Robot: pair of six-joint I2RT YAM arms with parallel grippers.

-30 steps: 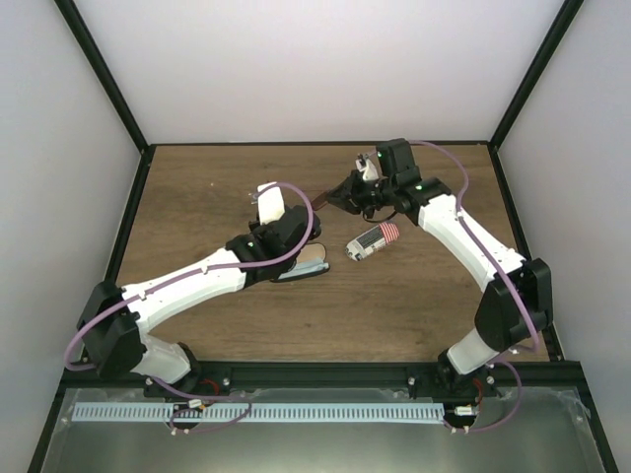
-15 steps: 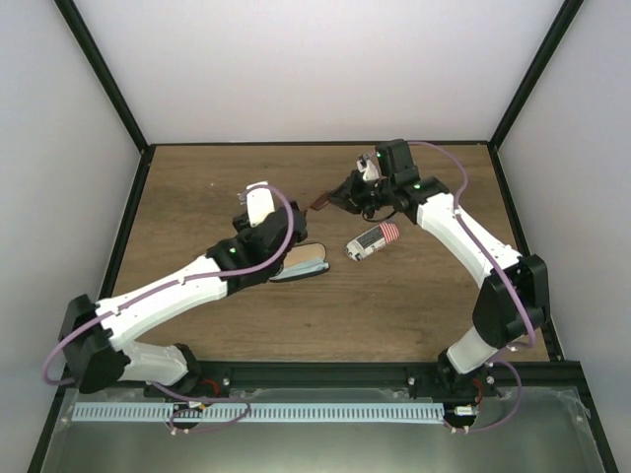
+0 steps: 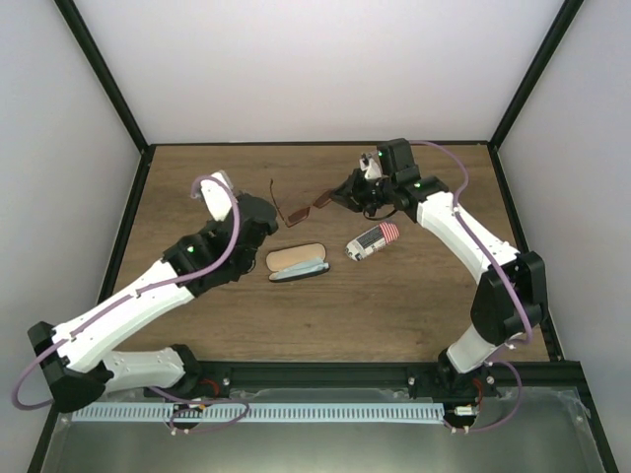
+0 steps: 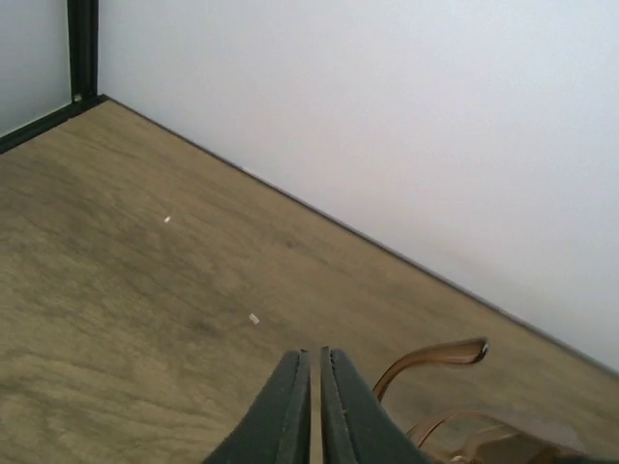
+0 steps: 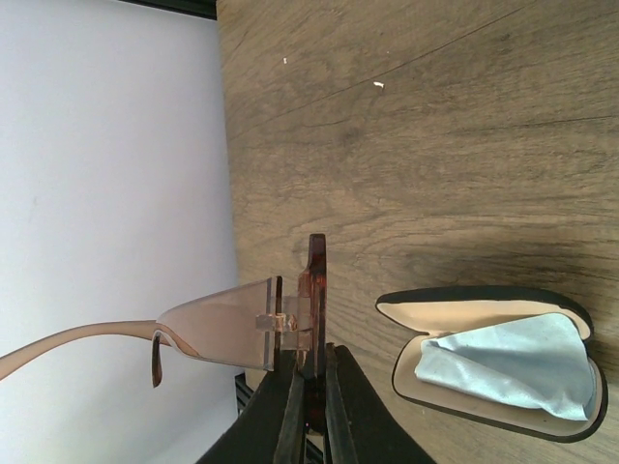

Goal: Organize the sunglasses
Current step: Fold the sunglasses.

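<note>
Wooden table | right gripper pinching sunglasses | left gripper closed, arm outstretched

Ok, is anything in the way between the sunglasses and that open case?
Nothing on the bare table stands between the sunglasses and the open case. A blue cloth already lies inside the case, though, and the left gripper hovers just left of that path.
</note>
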